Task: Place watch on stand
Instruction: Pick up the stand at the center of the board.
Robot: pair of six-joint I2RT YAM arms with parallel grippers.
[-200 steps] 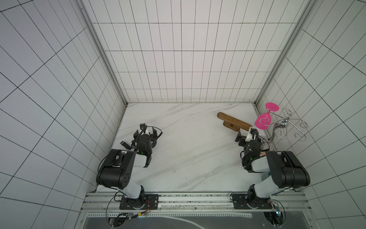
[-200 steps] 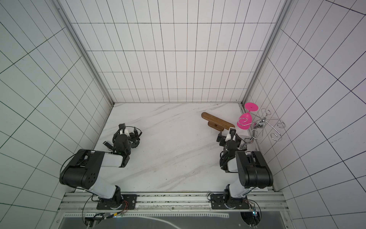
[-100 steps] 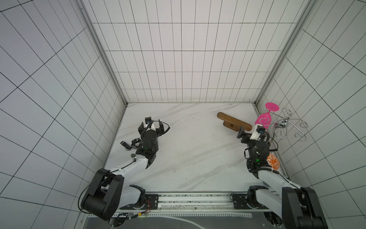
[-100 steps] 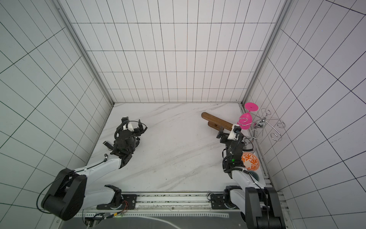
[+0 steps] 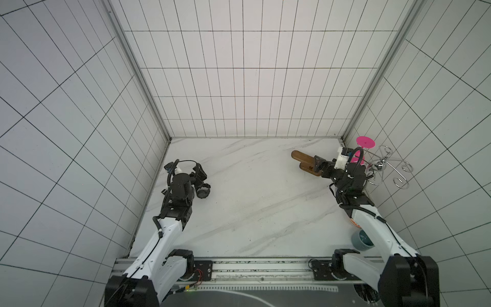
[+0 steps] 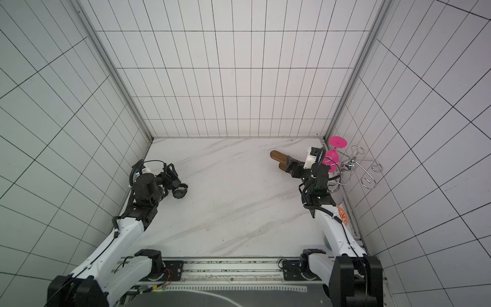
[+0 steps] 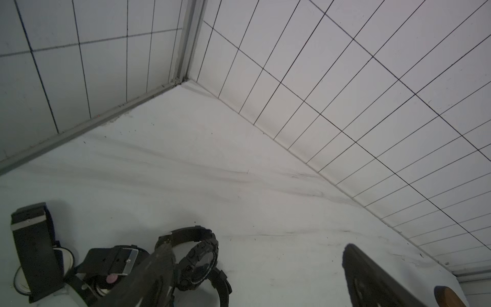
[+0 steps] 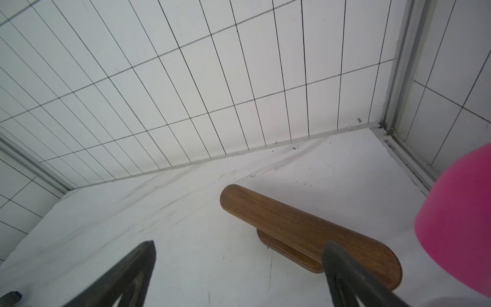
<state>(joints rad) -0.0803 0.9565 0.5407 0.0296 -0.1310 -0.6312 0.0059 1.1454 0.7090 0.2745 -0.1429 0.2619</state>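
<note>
The watch (image 5: 203,192) (image 6: 181,190) is black and chunky, and its strap is closed into a loop. It lies on the marble table close to the left wall. My left gripper (image 5: 200,176) (image 7: 257,247) hangs open just behind it. In the left wrist view one fingertip (image 7: 164,252) overlaps the watch (image 7: 198,261), which is not between the jaws. The stand (image 5: 303,162) (image 6: 279,157) (image 8: 292,220) is a long brown wooden bar on an oval base at the back right. My right gripper (image 5: 318,166) (image 8: 240,244) is open at the stand's near end, with one finger (image 8: 342,268) over the bar.
Two more dark-strapped watches (image 7: 114,263) (image 7: 32,247) lie beside the task watch. A silver wire rack (image 5: 385,170) with a pink glass (image 5: 365,142) stands by the right wall. A grey-blue cup (image 5: 361,239) and an orange patterned dish (image 6: 342,215) sit beside the right arm.
Both arms have unfolded and reached toward the back, the left gripper to the watch and the right gripper to the stand. Both grippers stayed open.
</note>
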